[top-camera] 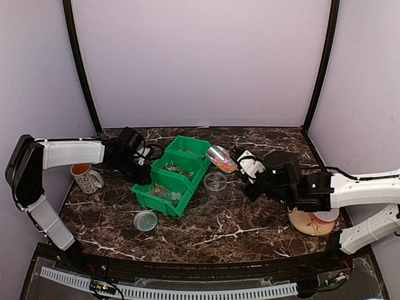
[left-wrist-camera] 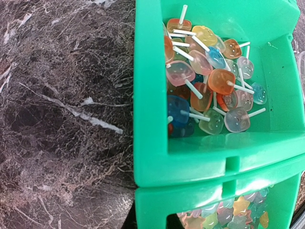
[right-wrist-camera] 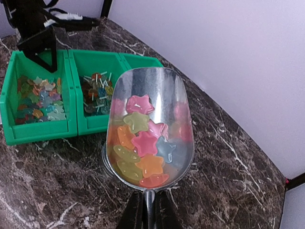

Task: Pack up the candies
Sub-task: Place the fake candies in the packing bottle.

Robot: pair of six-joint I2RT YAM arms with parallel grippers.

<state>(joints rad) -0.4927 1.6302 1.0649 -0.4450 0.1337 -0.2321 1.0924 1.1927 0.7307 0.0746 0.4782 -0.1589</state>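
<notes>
My right gripper is shut on the handle of a metal scoop. The scoop is full of star-shaped candies in pink, orange, green and blue. It hangs just above a small clear round container beside three joined green bins. The near bin holds more star candies and the middle one holds lollipops. My left gripper stands at the bins' left side, fingers shut on the near bin's wall.
A clear round lid lies in front of the bins. A mug stands at the left under the left arm. A patterned plate with a white object on it sits under the right arm. Black cables loop from the left gripper.
</notes>
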